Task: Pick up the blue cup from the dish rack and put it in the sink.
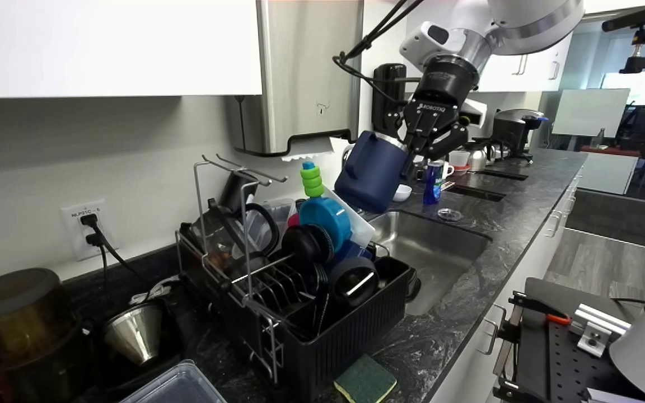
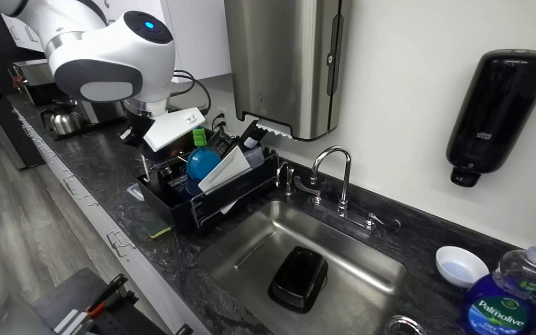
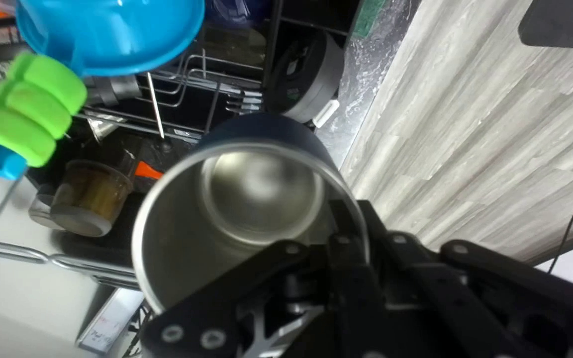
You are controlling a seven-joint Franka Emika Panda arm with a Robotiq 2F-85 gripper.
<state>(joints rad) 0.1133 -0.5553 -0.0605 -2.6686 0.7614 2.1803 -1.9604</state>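
Observation:
The dark blue cup (image 1: pixel 370 170) hangs tilted in the air above the dish rack (image 1: pixel 356 330), near its sink end. My gripper (image 1: pixel 412 154) is shut on the cup's rim. In the wrist view, one finger of the gripper (image 3: pixel 357 214) is inside the cup (image 3: pixel 177 233) and one is outside; the cup's steel inside looks empty. In an exterior view, the cup is mostly hidden behind the wrist and hard to make out. The steel sink (image 2: pixel 361 284) lies beside the rack; it also shows in an exterior view (image 1: pixel 412 232).
A black container (image 2: pixel 298 277) lies in the sink. A faucet (image 2: pixel 345 181) stands behind it. The rack holds a light blue pan (image 1: pixel 325 221) with a green handle and a white board (image 2: pixel 226 170). A towel dispenser (image 1: pixel 311 73) hangs above. A bowl (image 2: pixel 461 265) and soap bottle (image 2: pixel 500 302) stand beyond the sink.

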